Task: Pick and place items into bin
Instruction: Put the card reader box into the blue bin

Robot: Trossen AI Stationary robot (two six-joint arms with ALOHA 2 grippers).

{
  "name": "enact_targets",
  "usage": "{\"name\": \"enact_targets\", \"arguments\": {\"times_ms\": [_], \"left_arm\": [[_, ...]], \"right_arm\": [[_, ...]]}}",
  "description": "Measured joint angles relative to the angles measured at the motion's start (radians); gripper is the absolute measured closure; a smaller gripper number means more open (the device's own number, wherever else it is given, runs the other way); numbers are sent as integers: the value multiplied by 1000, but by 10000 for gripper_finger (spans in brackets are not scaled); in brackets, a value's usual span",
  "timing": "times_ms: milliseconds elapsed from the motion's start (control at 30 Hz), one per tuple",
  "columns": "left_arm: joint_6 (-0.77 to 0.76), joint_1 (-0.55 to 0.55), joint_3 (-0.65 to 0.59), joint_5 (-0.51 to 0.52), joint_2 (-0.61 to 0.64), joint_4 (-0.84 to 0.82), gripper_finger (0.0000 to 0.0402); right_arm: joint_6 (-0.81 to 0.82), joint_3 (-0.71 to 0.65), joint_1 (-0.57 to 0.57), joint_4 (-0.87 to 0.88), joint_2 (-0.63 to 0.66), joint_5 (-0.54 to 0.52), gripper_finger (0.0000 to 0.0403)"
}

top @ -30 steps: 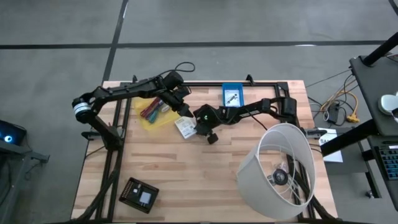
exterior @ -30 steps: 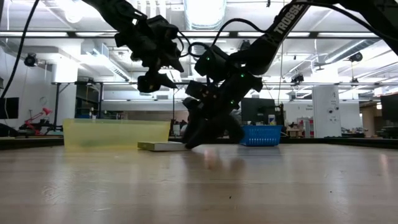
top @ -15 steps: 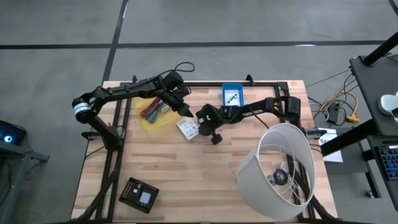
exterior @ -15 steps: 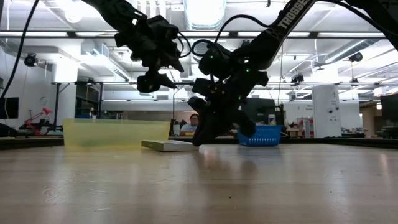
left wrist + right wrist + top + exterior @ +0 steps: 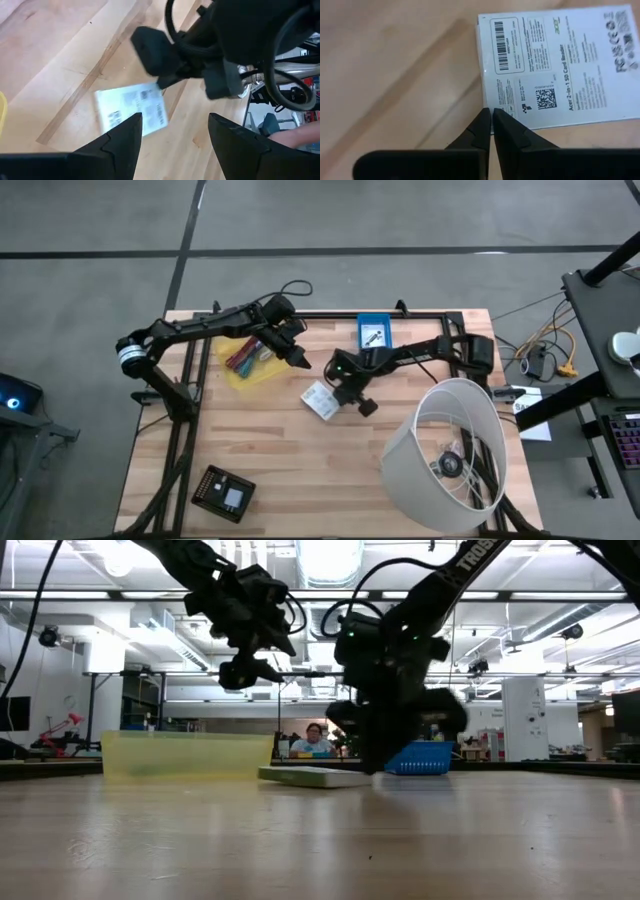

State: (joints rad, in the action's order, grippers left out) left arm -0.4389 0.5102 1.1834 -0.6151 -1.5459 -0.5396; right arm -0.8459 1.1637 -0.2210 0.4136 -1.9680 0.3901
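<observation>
Your right gripper (image 5: 491, 116) has its fingers pressed together with nothing between them, tips right at the edge of the white printed packet (image 5: 555, 65), which lies flat on the worktop (image 5: 290, 460) near its middle, slightly toward the far edge. Packet (image 5: 321, 400) sits skewed to the worktop edges; in the high view its long axis runs on a diagonal from far-left to near-right, printed face with barcode and QR code up. Your left gripper (image 5: 172, 132) hangs half open, holding nothing, above the near-right corner of the yellow bin (image 5: 243, 361) by the far-left part of the worktop; teal, purple and magenta slim tools (image 5: 243, 357) lie in that bin. Worktop is light wood planks on a dark frame. Blue basket (image 5: 374, 333) sits at the far edge, just behind the right arm. Big white lampshade (image 5: 446, 455) lies on its side at the near-right corner, flat black square device (image 5: 224, 492) at the near-left corner. Low view shows a workshop with ceiling lights, a person (image 5: 318, 737) seated far behind the table.
</observation>
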Motion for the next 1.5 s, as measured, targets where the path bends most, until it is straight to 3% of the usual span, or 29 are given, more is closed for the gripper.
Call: {"name": "enact_targets", "arguments": {"times_ms": [200, 500, 667, 933, 1200, 1500], "left_arm": [[-2, -1, -16, 0, 0, -1, 191], [-49, -25, -25, 0, 0, -1, 191], [-106, -69, -23, 76, 7, 0, 191], [-202, -154, -24, 82, 11, 0, 191], [-384, -196, -26, 240, 7, 0, 191], [-422, -258, -29, 342, -19, -3, 191]], "right_arm": [[-19, -9, 1, 155, 52, 14, 395], [-21, -12, 1, 140, 57, 15, 394], [-17, -12, 1, 136, 59, 15, 387], [-53, -12, 2, 133, 71, 15, 305], [-98, -10, 17, 129, 75, 16, 202], [-197, -10, 75, 56, 72, -31, 194]]}}
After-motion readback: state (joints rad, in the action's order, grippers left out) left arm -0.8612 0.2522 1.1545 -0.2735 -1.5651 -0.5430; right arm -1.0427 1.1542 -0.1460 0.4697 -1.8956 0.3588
